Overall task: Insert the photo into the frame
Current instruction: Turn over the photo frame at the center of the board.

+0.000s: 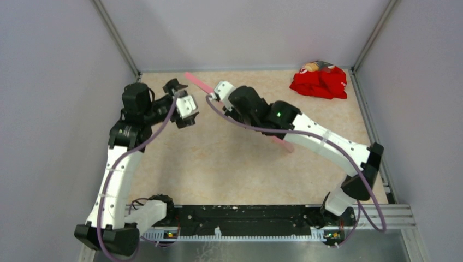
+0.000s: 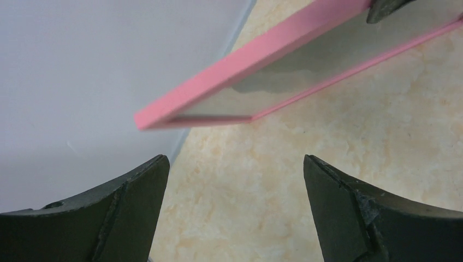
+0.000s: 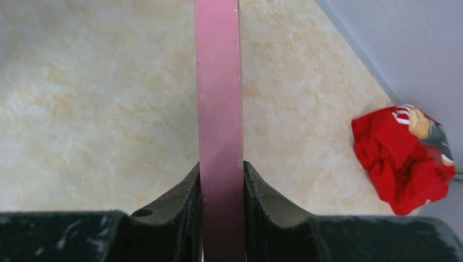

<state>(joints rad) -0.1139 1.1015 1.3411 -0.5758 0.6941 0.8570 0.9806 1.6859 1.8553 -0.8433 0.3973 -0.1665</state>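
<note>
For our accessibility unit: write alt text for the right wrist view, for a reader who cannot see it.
The right claw is shut on a pink frame, seen edge-on, running up the picture's middle over a beige table. A crumpled red cloth lies at right by the grey wall.

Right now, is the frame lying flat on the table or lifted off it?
Lifted: the right end effector grips the frame by one edge, tilted above the table.
</note>
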